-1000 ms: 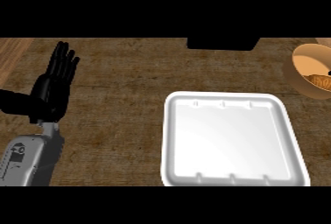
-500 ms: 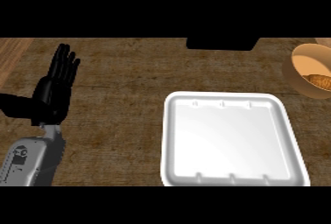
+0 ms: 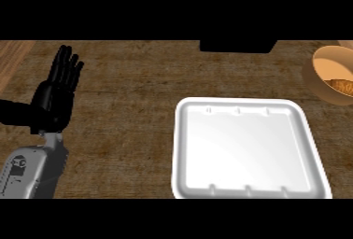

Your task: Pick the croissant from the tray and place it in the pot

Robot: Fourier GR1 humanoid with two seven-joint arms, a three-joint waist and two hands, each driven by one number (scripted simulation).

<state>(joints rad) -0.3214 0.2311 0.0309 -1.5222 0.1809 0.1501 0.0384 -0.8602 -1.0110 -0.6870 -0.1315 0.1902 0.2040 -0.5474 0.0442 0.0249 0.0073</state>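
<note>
- I see the croissant (image 3: 341, 85) already inside the pot (image 3: 318, 79), up right of the white tray (image 3: 186, 140).
- My left hand (image 3: 56, 93) rests open left of the tray; right hand not visible. I'd call it finished.

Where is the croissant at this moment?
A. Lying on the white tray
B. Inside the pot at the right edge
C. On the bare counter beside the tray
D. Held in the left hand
B: the croissant lies inside the pot at the right edge; the white tray holds nothing, and the left hand rests open.

pot (image 3: 332, 77) cut by right edge, croissant (image 3: 342, 85) partly hidden
</note>
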